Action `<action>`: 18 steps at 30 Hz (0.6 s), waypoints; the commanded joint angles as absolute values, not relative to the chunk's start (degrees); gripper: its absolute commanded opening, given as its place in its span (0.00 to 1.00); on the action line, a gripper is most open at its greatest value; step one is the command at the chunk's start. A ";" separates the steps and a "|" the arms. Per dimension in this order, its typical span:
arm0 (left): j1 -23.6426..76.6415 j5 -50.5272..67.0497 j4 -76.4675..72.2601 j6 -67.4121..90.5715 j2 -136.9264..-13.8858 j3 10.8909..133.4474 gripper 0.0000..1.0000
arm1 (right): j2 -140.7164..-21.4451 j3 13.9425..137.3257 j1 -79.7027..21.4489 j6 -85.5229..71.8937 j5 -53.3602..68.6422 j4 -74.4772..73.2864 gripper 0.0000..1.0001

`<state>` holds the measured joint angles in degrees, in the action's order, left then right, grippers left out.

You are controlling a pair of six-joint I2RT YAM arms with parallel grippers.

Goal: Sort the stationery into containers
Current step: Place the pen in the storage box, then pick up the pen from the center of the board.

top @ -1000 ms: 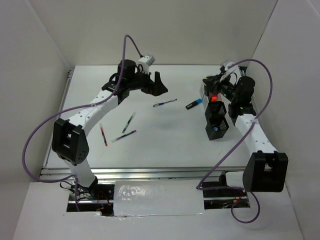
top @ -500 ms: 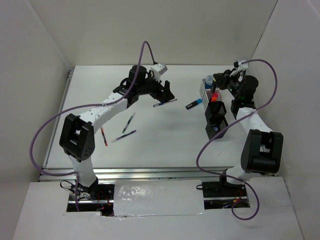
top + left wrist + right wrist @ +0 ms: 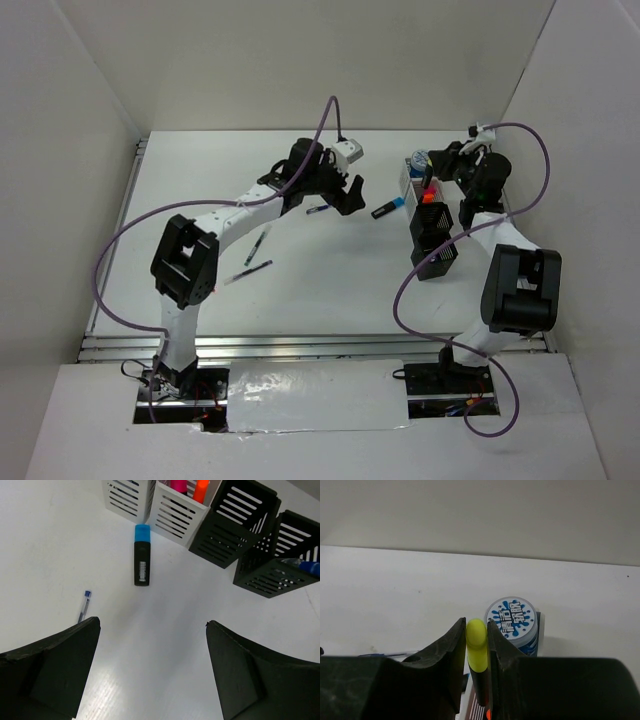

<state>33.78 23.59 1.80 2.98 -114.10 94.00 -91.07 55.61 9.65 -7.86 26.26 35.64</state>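
Yellow-capped highlighter point(image 3: 476, 647) stands cap up, pinched between the narrow jaws of the right tool point(image 3: 476, 630), over the far end of the bin row. A blue-white tub sits just beyond it. The left tool point(image 3: 152, 630) hangs wide open and empty over the table point(image 3: 60, 540). Ahead of it a blue-capped highlighter point(image 3: 142, 555) lies flat, cap near a white mesh bin point(image 3: 177, 512) holding pink and orange highlighters. Black bins point(image 3: 230, 522) stand beside, and a thin pen point(image 3: 83, 606) lies nearby.
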 commanded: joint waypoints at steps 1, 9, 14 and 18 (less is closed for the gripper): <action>34.72 22.50 2.37 -1.84 -118.72 99.91 0.99 | -91.58 55.82 9.84 -8.88 25.40 39.20 0.24; 37.26 19.25 1.41 -2.11 -127.60 105.02 0.98 | -90.62 55.37 9.75 -9.66 26.36 37.09 0.66; 38.32 17.84 1.84 -2.72 -131.83 107.83 0.96 | -88.60 57.47 11.60 -13.00 28.12 34.46 0.67; 38.76 17.67 1.84 -2.55 -135.34 110.64 0.92 | -86.84 58.27 13.53 -15.46 30.23 32.09 0.67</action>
